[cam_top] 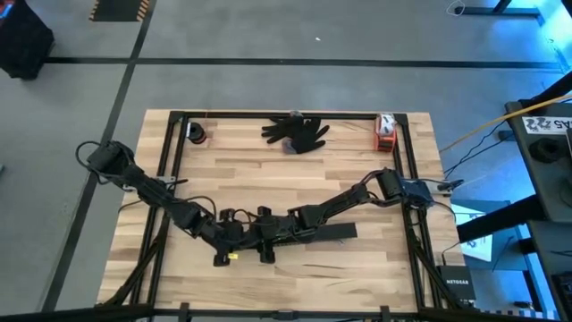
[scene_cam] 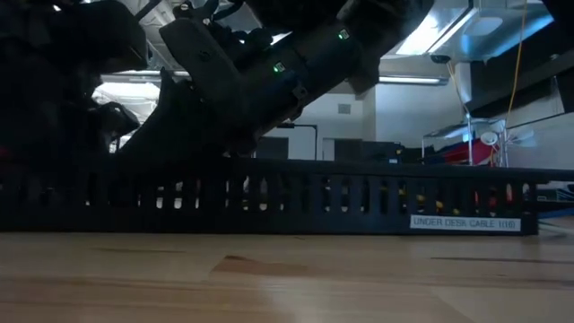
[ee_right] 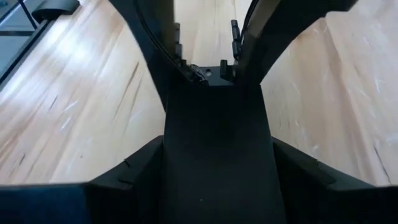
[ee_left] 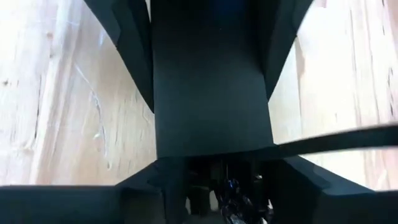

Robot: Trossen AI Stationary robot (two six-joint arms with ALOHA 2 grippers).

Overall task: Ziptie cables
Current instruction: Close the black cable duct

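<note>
The long black slotted channel point(cam_top: 338, 233) lies along the table's near middle and fills the low view point(scene_cam: 359, 197). My left gripper point(cam_top: 241, 236) and my right gripper point(cam_top: 284, 229) meet over it, each part open. The cables point(ee_left: 236, 198), thin blue-purple and dark wires, show just past the channel's end in the left wrist view. A thin dark strip point(ee_left: 342, 140) runs out from under the channel across the wood. The arms hide the cables in the high view. My left gripper has the channel point(ee_left: 211, 81) between its two fingers point(ee_left: 127, 50), one on each long side, near the channel's left end. The fingers slant down from the table's left and lie along the channel, which rests on the table. My right gripper has the channel point(ee_right: 214, 155) between its two fingers point(ee_right: 152, 43), one on each long side. The fingers slant down from the table's right and lie along the channel. Bare wood shows between their free ends. The channel rests on the table.
A black glove point(cam_top: 297, 132) lies at the table's far middle. A red-and-white object point(cam_top: 385, 132) is at the far right and a small dark round object point(cam_top: 197, 134) at the far left. A small yellow piece point(cam_top: 232, 257) lies near the left gripper.
</note>
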